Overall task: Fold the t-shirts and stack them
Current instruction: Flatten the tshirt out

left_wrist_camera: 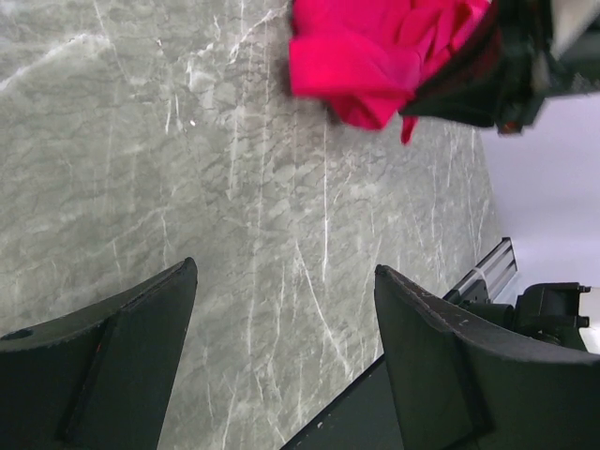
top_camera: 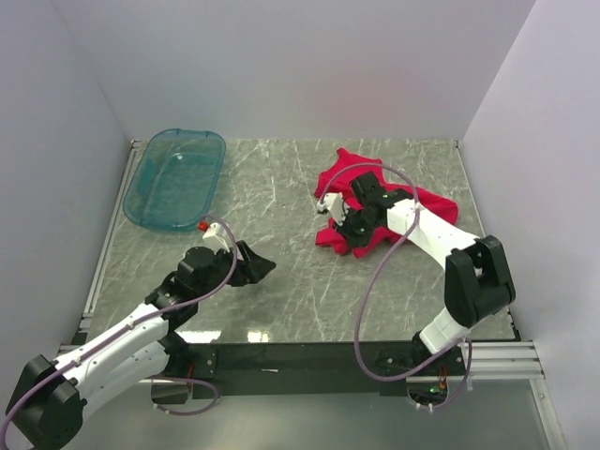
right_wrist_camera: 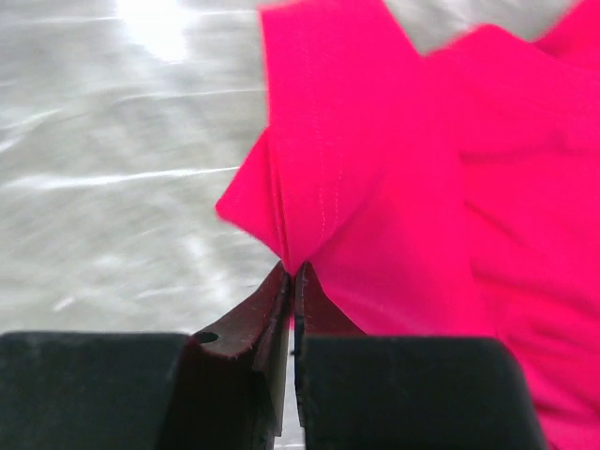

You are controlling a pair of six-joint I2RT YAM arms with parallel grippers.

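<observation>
the red t-shirt (top_camera: 342, 175) lies crumpled at the far right of the table (top_camera: 281, 187), no fold made yet. the right gripper (right_wrist_camera: 292, 281) pinches its edge; the left gripper (top_camera: 255, 266) hangs spread, empty.

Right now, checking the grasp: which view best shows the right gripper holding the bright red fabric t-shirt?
Right wrist: right gripper pinches a t-shirt fold. Top external hides the pinch; left wrist shows only a bunch.

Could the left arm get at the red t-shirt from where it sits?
Probably yes: bare table lies between the open left gripper and the t-shirt, though the right gripper pinches a fold.
</observation>
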